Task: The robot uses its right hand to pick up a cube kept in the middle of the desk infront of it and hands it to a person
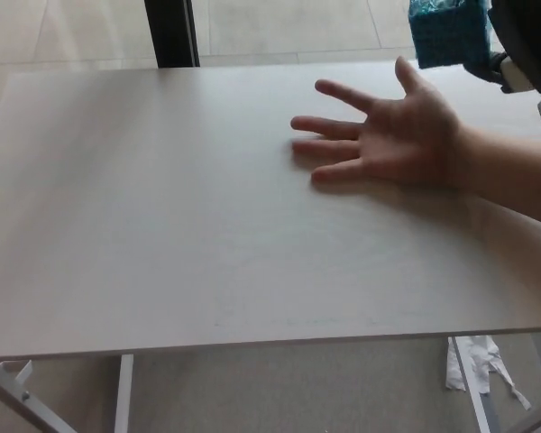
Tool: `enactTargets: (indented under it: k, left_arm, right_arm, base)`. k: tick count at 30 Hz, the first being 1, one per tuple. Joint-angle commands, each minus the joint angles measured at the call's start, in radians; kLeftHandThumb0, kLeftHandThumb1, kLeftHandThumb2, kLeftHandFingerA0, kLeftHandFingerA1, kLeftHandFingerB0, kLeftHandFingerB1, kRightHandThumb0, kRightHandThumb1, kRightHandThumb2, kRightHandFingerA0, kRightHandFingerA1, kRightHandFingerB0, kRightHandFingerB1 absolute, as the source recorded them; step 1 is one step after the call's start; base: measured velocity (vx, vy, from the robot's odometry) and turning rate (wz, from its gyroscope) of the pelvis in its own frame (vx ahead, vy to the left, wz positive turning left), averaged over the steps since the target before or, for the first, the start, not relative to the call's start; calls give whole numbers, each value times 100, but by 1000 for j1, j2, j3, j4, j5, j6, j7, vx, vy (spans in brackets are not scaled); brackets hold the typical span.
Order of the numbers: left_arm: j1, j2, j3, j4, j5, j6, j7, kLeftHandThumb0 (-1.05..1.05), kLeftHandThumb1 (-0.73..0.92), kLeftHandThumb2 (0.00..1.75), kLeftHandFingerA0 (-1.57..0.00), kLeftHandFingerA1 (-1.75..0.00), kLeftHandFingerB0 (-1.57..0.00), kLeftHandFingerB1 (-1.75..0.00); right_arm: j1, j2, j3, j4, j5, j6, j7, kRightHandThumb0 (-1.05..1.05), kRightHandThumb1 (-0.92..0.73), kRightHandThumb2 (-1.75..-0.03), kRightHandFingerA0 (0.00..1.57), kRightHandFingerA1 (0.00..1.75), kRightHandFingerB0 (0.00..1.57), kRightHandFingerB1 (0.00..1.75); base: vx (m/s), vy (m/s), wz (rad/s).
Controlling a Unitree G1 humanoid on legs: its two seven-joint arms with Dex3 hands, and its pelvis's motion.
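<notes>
Teal cube [447, 34], gripped by the right hand [527, 41] at upper right, hangs just above the person's open palm [406, 135].

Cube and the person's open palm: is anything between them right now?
No. In the head view the cube, held by the right hand, sits just above the person's hand; only bare desk shows between.
</notes>
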Motion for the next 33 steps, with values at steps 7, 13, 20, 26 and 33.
enactTargets:
  k: [7, 13, 20, 26, 33]
  left_arm:
    - [-5, 5, 1, 4, 3, -15, 5, -105, 59, 101, -56, -146, -29, -139]
    - [1, 1, 3, 3, -2, -19, -1, -105, 62, 96, -59, -146, -27, -128]
    - [8, -5, 9, -4, -7, -21, 9, -105, 61, 97, -63, -148, -31, -131]
    - [12, -7, -1, -6, 3, -25, 6, -105, 63, 99, -65, -144, -30, -143]
    - [11, -12, -2, -3, 3, -29, 10, -105, 63, 99, -64, -145, -31, -141]
  right_arm:
    - [-25, 20, 151, 153, -137, 37, -38, -35, -60, -67, 85, 150, 92, 73]
    - [-65, 93, 178, 247, -135, 54, -63, -36, -40, -91, 116, 131, 84, 88]
    - [-136, 165, 180, 327, -138, 150, -44, -28, -54, -73, 85, 166, 87, 98]
    - [-174, 180, 181, 356, -143, 208, -30, -35, -59, -68, 85, 160, 88, 78]
    - [-194, 200, 223, 384, -170, 257, 19, -37, -37, -89, 119, 130, 91, 96]
  base:
    - [0, 0, 0]
    - [0, 0, 0]
    - [0, 0, 0]
    - [0, 0, 0]
    - [0, 0, 0]
